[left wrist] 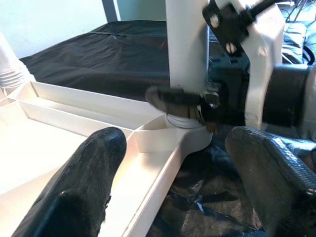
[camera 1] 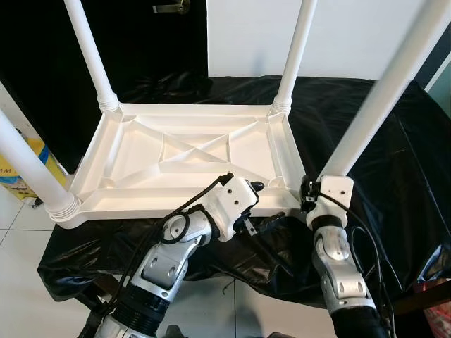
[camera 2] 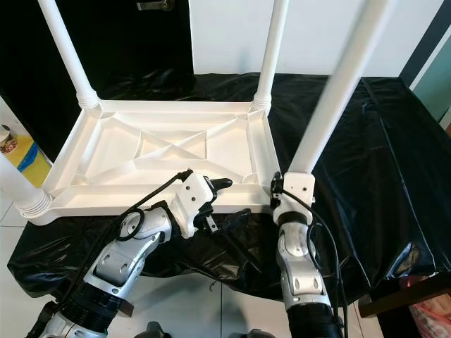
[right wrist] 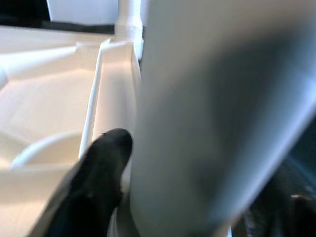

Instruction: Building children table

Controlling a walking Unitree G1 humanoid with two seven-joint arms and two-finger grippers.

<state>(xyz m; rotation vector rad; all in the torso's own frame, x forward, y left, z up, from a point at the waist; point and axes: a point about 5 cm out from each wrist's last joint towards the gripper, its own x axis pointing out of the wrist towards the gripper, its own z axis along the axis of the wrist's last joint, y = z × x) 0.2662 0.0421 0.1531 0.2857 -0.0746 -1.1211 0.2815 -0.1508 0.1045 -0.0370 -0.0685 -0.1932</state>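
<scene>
A white plastic children's table (camera 1: 176, 204) lies upside down on a black cloth, with its four white legs pointing up. My right gripper (camera 1: 307, 191) is shut on the near right leg (camera 1: 380, 91) just above its socket. In the right wrist view, one black finger (right wrist: 98, 182) presses against that leg (right wrist: 212, 113). My left gripper (camera 1: 263, 204) is open and straddles the table's near rim beside that corner. Its fingers (left wrist: 84, 187) stand on either side of the rim (left wrist: 163, 163), one inside the tray and one outside.
The black cloth (camera 1: 394, 155) covers a low surface with its edges close at the front and right. White floor tiles (camera 1: 21, 282) lie at the left. A yellow container (camera 2: 25, 151) stands beside the near left leg (camera 1: 28, 169). A dark door is behind.
</scene>
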